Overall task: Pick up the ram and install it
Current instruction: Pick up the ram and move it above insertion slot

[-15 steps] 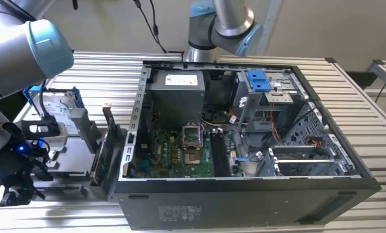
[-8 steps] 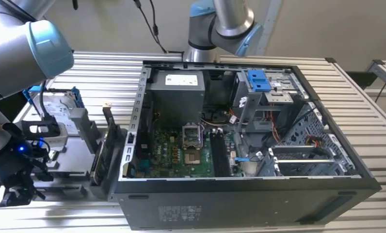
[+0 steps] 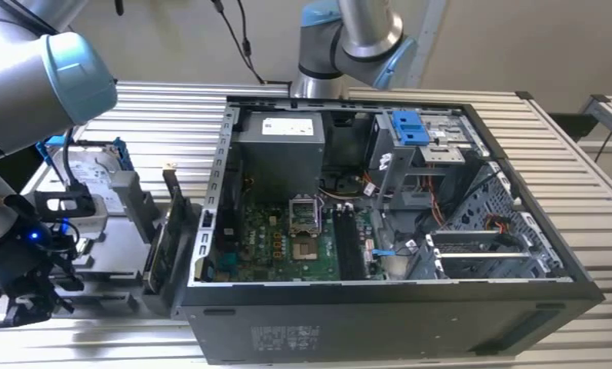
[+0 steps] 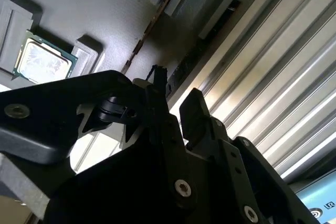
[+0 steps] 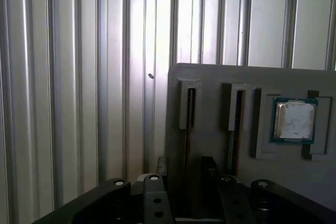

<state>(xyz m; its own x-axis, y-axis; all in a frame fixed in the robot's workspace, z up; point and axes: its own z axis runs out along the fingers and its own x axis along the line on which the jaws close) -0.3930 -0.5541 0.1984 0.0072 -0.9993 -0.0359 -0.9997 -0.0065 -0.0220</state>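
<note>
The ram (image 5: 188,129) stands on edge in a grey holder plate (image 5: 210,77), in the slot nearest the plate's side edge; a second stick (image 5: 235,127) stands in the neighbouring slot, and a processor chip (image 5: 295,120) lies in a recess beyond that; in the second wrist view the ram (image 4: 138,45) runs as a thin brown line toward the fingertips; the pincer (image 5: 186,170) hangs low over the plate with its fingers spread, the gap between them in line with the ram, pinching nothing; whether a pad touches the board I cannot tell; the plate rests on the slatted desk (image 5: 79,77) near its edge at the exterior view's left, just beside the open computer case (image 3: 388,327), whose long black memory slots (image 3: 347,244) lie on the green board inside; I judge the step in hand to be the pick-up, with the grasp not yet made and the install undone; the move ahead seems to call for pads square on the flat faces, a firm but gentle squeeze, and a straight pull along the slot so the stick does not bind.
</note>
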